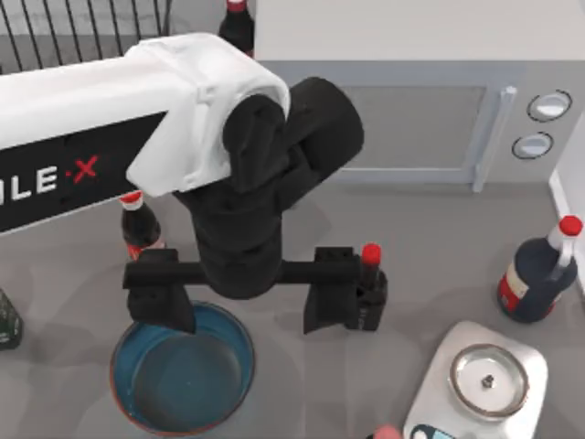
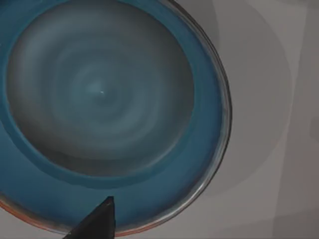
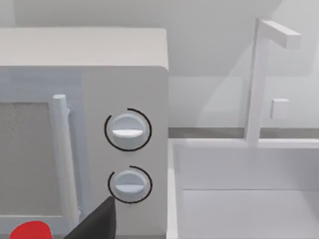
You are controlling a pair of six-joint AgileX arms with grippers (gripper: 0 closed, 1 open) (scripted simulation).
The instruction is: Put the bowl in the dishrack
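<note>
1. My left gripper [image 1: 245,306] hangs over the table's [image 1: 430,265] near-left part, fingers spread wide; one finger [image 1: 164,297] sits over the far rim of the bowl [image 1: 183,380], the other beside a bottle [image 1: 370,283] to the bowl's right.
2. The bowl rests on the table at the near-left.
3. The dishrack [image 1: 82,27] stands at the far-left corner.
4. The microwave [image 1: 411,82] stands at the far right, behind the gripper.
5. The scale [image 1: 480,384] lies at the near right, a bottle [image 1: 539,274] just behind it.
6. A bottle [image 1: 137,224] stands behind the bowl.
</note>
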